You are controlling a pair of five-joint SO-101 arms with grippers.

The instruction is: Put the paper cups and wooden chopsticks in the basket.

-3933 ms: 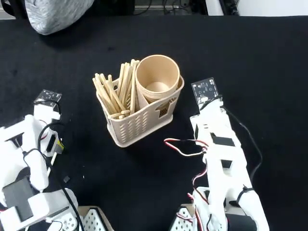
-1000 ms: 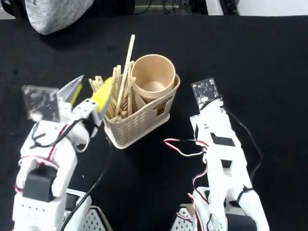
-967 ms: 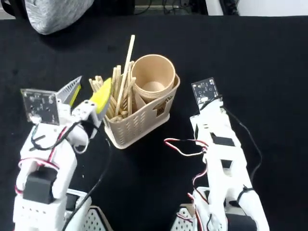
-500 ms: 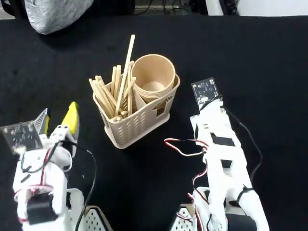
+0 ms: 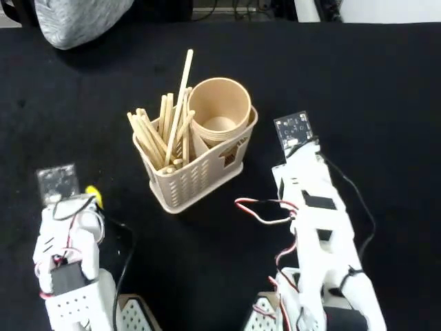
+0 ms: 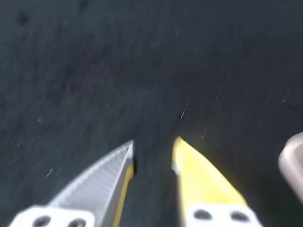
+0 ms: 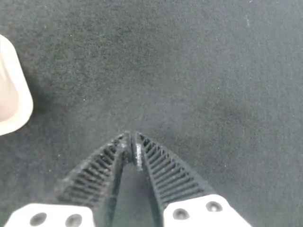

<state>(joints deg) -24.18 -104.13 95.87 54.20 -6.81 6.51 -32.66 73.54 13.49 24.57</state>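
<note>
The cream plastic basket (image 5: 196,176) is showing rows of small slots across its walls. Inside it, the tan paper cups (image 5: 220,114) and pale wooden chopsticks (image 5: 160,138) are standing out against the plain black desk (image 5: 372,89). The left claw (image 6: 152,152) is showing yellow on one side and grey on the other. The right claw (image 7: 132,142) is showing black ribbing.

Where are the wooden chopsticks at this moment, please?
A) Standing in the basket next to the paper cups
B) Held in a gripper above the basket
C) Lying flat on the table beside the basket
A: the wooden chopsticks stand inside the basket, beside the paper cups.
</note>
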